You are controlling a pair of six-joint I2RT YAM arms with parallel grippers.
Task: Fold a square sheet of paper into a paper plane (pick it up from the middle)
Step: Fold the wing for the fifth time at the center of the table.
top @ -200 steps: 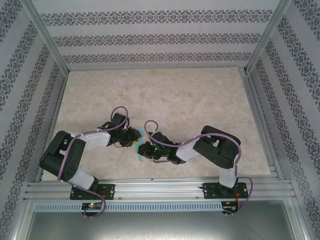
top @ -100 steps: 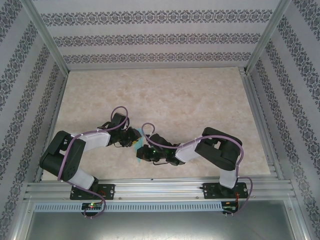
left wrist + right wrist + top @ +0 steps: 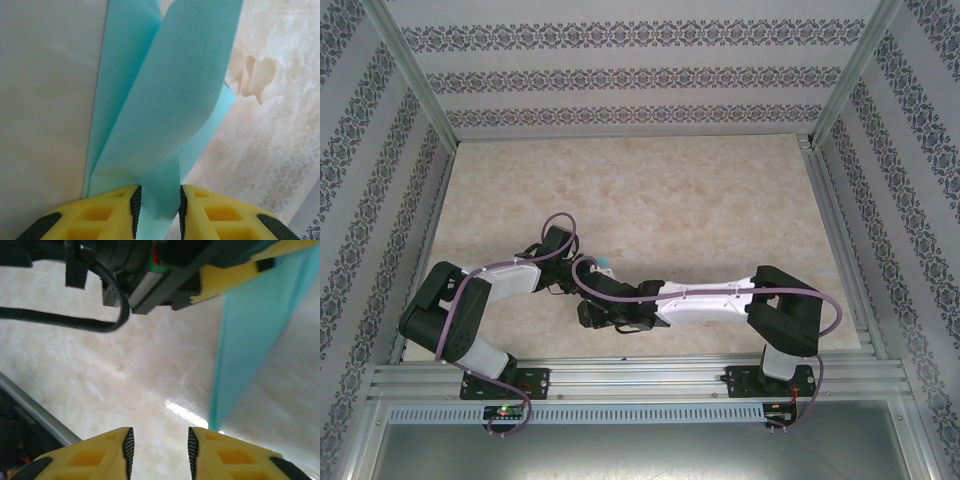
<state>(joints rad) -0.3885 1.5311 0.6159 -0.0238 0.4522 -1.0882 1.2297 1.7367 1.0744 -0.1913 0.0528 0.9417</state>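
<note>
1. Stretched out long and low, the right arm (image 3: 720,298) had carried its wrist further left and closer to the bases than a second before. The left arm (image 3: 510,275) had hardly stirred.
2. The right tool (image 3: 156,450) stood with its jaws parted a modest way. Nothing was between them, and only bare counter (image 3: 100,370) showed through the gap.
3. The left tool (image 3: 156,207) was drawn narrow and but still parted over the sheet of paper (image 3: 165,100), its pads standing apart with the turquoise layers loose between and beneath them.
4. From there the sheet, already partly folded, fanned outward in long overlapping flaps.
5. Its long axis ran straight away from the left tool's fingers.
6. In the right wrist view, one straight edge sloped down from under the left tool's yellow finger toward the counter. I could not tell whether the lower corner touched the surface.
7. From the right tool, the sheet lay ahead and off to one side, beside the jaws rather than between them. From above, it sat just beyond that tool, on the far side.
8. The left arm was plainly the nearer, since it was already at the sheet. To my eye, the right tool would have to shift sideways toward that sloping edge before it could press or take hold of a flap.
9. The folding looked under way but unfinished.
</note>
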